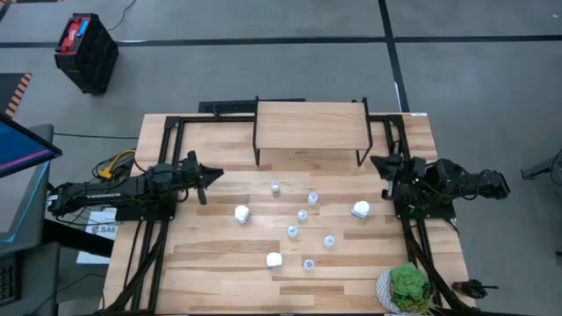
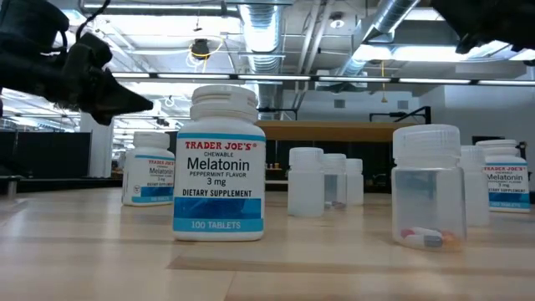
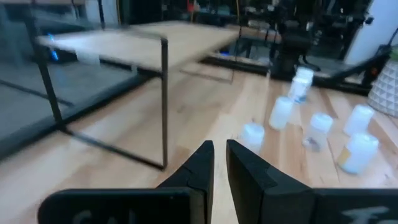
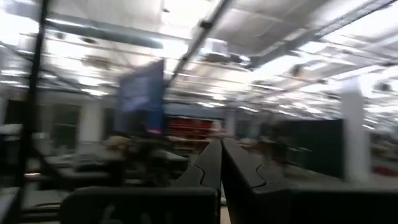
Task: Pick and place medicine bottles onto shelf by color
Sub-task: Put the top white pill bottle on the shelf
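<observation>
Nearest white bottle (image 2: 219, 163) upright on bench (image 1: 211, 263), label: "TRADER JOE'S CHEWABLE Melatonin PEPPERMINT FLAVOR 3 mg DIETARY SUPPLEMENT 100 TABLETS". Other medicine bottles (image 1: 302, 215) scattered mid-bench before shelf (image 1: 309, 125). Left gripper (image 1: 211, 175), right gripper (image 1: 383, 168): jaws narrow, holding nothing.

potted plant (image 1: 407, 286) (table corner), black crate (image 1: 86, 53)

Your medicine bottles (image 1: 293, 231) stand upright and scattered on the table: three chunky white ones and six small translucent ones. Your shelf (image 1: 309, 125), light wood on black legs, sits behind them, with nothing on it.
</observation>
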Available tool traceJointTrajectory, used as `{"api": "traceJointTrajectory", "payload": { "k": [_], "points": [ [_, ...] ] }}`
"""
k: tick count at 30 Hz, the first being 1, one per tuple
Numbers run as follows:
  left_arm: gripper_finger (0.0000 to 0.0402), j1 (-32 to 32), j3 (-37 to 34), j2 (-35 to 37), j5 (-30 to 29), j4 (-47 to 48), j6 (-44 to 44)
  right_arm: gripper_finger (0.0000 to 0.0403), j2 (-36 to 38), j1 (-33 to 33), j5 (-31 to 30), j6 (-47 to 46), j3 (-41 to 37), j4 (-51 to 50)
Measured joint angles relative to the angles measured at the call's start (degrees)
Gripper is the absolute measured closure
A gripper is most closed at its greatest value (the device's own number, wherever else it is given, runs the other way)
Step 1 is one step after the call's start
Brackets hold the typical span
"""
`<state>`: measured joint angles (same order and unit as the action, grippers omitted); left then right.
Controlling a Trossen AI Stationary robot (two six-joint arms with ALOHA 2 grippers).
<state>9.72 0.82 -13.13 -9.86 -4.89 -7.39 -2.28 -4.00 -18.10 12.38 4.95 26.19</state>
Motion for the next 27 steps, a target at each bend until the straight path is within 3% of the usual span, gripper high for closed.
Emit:
{"api": "traceJointTrajectory", "payload": {
  "k": [10,21,27],
  "points": [
    [0.037,0.02,0.0,-0.02,-3.54,0.44,-0.56,0.0361,0.0,0.96,2.21,-0.21,0.0,-0.06],
    [0.037,0.02,0.0,0.0,-4.97,0.44,-0.65,0.021,0.0,1.0,3.18,-0.35,0.0,-1.67],
    [0.0336,0.0,0.0,-0.02,-0.01,-0.19,-2.27,0.0175,0.0,1.0,3.46,-8.45,1.14,-5.04]
  ]
}}
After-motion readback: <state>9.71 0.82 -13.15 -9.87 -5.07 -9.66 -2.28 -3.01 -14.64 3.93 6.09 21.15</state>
